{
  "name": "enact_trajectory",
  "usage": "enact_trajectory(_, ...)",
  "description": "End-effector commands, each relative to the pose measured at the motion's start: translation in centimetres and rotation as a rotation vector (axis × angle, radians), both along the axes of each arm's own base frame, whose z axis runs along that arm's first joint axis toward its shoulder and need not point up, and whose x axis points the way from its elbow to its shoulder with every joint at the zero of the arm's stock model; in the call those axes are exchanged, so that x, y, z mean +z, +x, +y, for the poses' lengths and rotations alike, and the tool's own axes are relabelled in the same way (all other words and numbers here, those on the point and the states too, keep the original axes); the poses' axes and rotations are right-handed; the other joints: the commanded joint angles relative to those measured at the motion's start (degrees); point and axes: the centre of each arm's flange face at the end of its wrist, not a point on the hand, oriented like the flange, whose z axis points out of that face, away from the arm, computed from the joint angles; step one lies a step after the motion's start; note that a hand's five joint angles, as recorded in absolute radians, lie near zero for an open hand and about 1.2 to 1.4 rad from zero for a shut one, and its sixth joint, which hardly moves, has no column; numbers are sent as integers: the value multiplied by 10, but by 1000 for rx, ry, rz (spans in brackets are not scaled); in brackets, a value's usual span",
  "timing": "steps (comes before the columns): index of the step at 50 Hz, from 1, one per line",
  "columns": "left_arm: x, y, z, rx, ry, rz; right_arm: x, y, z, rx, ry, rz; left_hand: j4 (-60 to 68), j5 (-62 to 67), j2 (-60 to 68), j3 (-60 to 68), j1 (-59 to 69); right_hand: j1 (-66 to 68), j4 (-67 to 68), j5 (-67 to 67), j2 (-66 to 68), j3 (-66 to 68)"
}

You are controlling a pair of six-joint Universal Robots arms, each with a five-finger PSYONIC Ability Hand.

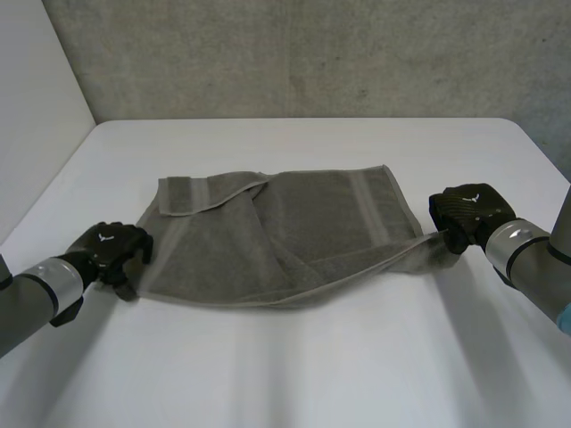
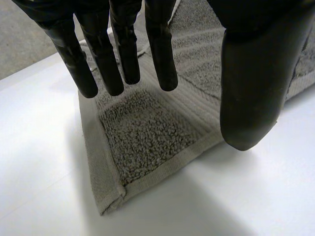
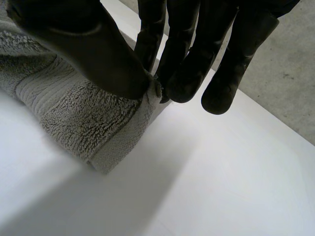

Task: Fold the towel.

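Grey towel (image 1: 277, 232) lies mid-table, rumpled and partly doubled: a flap turned over along the far left edge, a diagonal crease through the middle, the near edge running in one long hem. Near right corner drawn out to a point and raised off the surface, pinched between the thumb and fingers of the right hand (image 1: 468, 214); its wrist view shows the hem (image 3: 106, 157) clamped at the fingertips (image 3: 184, 81). Left hand (image 1: 114, 250) sits at the near left corner, fingers (image 2: 123, 49) straight and spread over the corner (image 2: 115, 191), thumb apart, gripping nothing; contact unclear. White table (image 1: 294, 374) shows broad on the near and far sides of the towel.
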Motion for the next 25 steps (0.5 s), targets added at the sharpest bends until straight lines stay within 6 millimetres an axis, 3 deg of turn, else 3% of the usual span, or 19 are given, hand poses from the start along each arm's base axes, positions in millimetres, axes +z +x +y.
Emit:
enact_trajectory(1, -7, 0, -1, -44, -25, -85, 0, 0, 0, 0, 1, 0, -20, 0, -14, -21, -5, 44, 34, 34, 73, 41)
enact_trajectory(25, -9, 0, -7, -50, -37, -94, -2, 0, 1, 2, 4, 4, 88, 108, 93, 86, 102, 44, 34, 34, 73, 41)
